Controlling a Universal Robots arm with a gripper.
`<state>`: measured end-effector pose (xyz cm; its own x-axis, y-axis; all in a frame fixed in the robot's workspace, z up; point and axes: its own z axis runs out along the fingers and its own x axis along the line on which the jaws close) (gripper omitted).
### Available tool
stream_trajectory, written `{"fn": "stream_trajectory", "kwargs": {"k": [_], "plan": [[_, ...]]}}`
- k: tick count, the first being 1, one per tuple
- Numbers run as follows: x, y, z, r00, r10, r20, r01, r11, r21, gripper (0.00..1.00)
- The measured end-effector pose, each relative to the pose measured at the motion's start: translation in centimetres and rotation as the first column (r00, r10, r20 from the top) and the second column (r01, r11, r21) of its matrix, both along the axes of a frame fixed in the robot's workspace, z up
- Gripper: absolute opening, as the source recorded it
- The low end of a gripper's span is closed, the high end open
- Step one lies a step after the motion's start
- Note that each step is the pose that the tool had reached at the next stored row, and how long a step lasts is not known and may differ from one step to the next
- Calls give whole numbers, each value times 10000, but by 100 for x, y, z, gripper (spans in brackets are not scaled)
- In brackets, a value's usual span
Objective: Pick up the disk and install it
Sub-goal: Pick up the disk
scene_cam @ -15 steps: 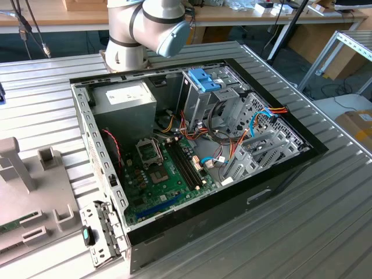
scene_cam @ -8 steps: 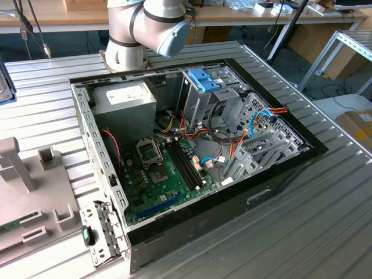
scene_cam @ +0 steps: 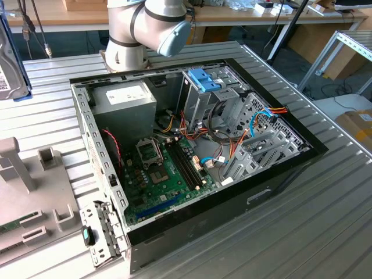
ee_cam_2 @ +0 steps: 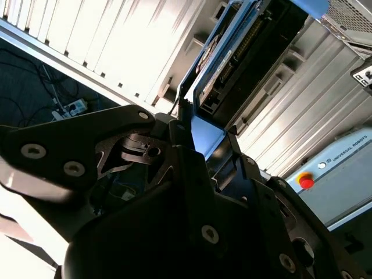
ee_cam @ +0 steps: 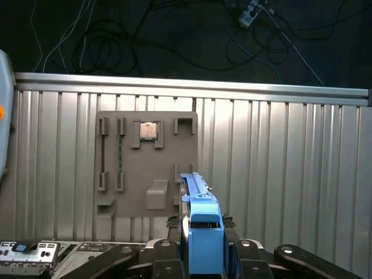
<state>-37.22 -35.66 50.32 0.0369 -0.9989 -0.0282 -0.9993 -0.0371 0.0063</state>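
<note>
Nearest the lens in both wrist views, the black body of the pincer (ee_cam: pixel 203 224) is seen, its jaws closed narrowly on the blue carrier frame at one end of the disk (ee_cam: pixel 196 187). In the second wrist view the disk (ee_cam_2: pixel 232 58) is shown edge-on, standing out from the pincer (ee_cam_2: pixel 203 142). In the exterior view the disk (scene_cam: pixel 11 58) is found upright at the exterior view's left edge, well apart from the open computer case (scene_cam: pixel 192 151). It appears to be held above the ribbed tabletop (ee_cam: pixel 290 174), over a grey holder board (ee_cam: pixel 145 192) in which a chip (ee_cam: pixel 148 131) is seated. Whether it is fully clear of that board cannot be told.

The disk is judged stiff, dense and heavy for its size, with smooth metal faces that could slip, and sensitive to knocks. The plastic frame is likely to flex, so a firm, centred hold across the edges is favoured, with the connector and circuit side left untouched.
</note>
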Motion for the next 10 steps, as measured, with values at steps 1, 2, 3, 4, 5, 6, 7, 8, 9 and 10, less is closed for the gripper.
{"fn": "stream_trajectory", "kwargs": {"k": [1, 2, 3, 4, 5, 6, 7, 8, 9, 10], "plan": [[12, 1, 0, 10000, 0, 0, 0, 10000, 0, 36], [26, 4, 0, 10000, 0, -1, 0, 10000, 0, 36], [53, 7, 0, 10000, -1, -1, 1, 10000, -1, 36], [86, 11, 0, 10000, 0, 0, 0, 10000, -1, 36], [120, 15, 0, 10000, 0, 0, 0, 10000, 0, 36], [156, 18, 0, 10000, 0, 1, 0, 10000, 0, 36], [207, 25, 0, 10000, 0, -1, 0, 10000, -1, 36], [228, 27, 0, 10000, -1, 0, 1, 10000, 0, 36], [246, 29, 0, 10000, 0, 0, 0, 10000, 0, 36], [274, 33, 0, 10000, 0, 0, 0, 10000, 0, 36]]}}
